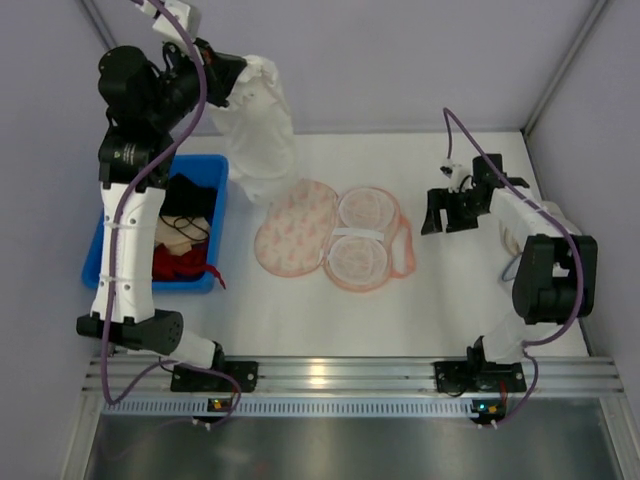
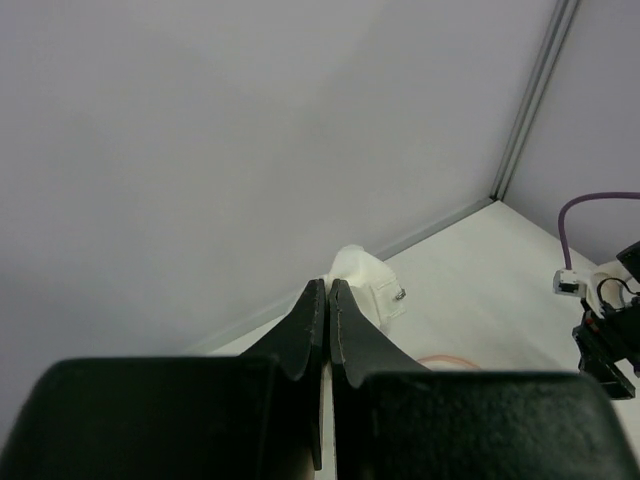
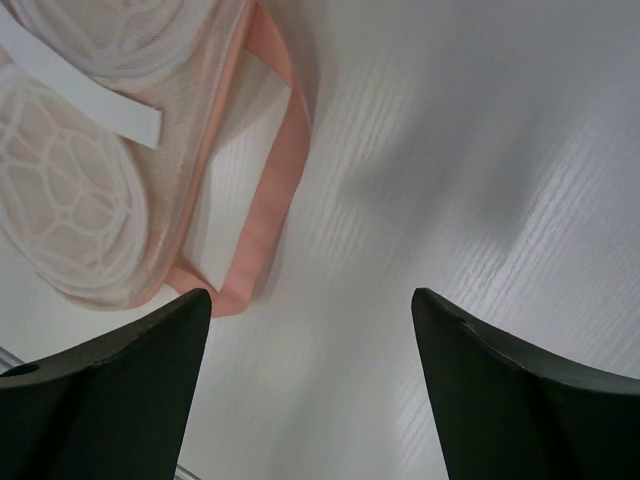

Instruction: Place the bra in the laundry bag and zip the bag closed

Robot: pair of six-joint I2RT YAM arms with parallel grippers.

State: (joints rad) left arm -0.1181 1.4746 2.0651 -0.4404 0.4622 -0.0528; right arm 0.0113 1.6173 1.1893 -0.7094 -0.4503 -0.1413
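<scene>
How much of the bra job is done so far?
Just the start. Done: the left hand is shut on the bra and holds it up above the table. In hand: getting it over to the bag, which lies open. Left: drop the bra in and zip the bag. The right hand hovers open beside the bag.

Bare table (image 1: 450,300) between right tool (image 1: 447,222) and laundry bag (image 1: 330,236), blue bin (image 1: 190,284) at left

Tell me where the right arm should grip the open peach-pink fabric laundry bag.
Probably the pink strap loop at the right edge of the peach-pink fabric laundry bag, approached from the right: it juts clear of the white mesh domes, nearest the open right gripper.
</scene>
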